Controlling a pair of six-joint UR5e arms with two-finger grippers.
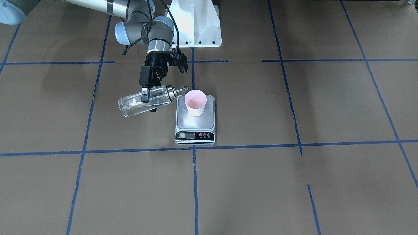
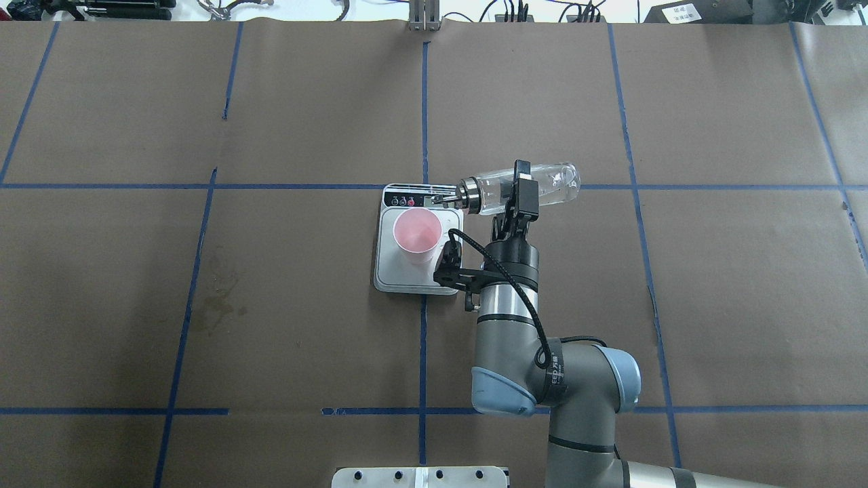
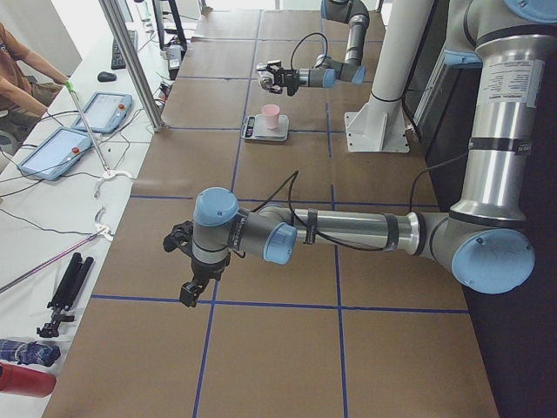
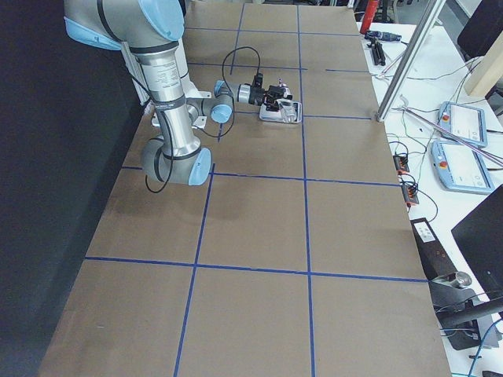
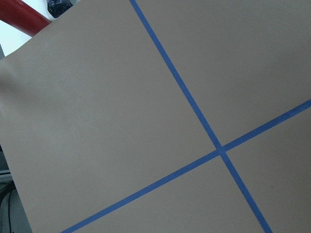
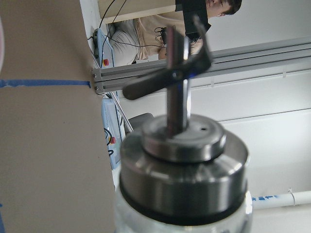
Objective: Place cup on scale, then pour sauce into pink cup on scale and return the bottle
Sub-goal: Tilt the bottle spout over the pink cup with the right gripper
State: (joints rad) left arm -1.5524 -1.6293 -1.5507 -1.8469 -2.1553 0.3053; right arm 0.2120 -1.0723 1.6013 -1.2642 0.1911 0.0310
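Bottle (image 1: 130,105) lies near-level, clamped in right gripper's (image 1: 149,102) jaws, spout (image 1: 184,88) beside cup (image 1: 195,103) on scale (image 1: 209,120); pouring needs it tipped over the cup. Left gripper's (image 3: 190,292) jaws: cannot tell.

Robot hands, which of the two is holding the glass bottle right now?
The right hand, beside the scale, gripping the tilted bottle around its middle. The left hand hangs over bare table far from the scale, with no bottle in it.
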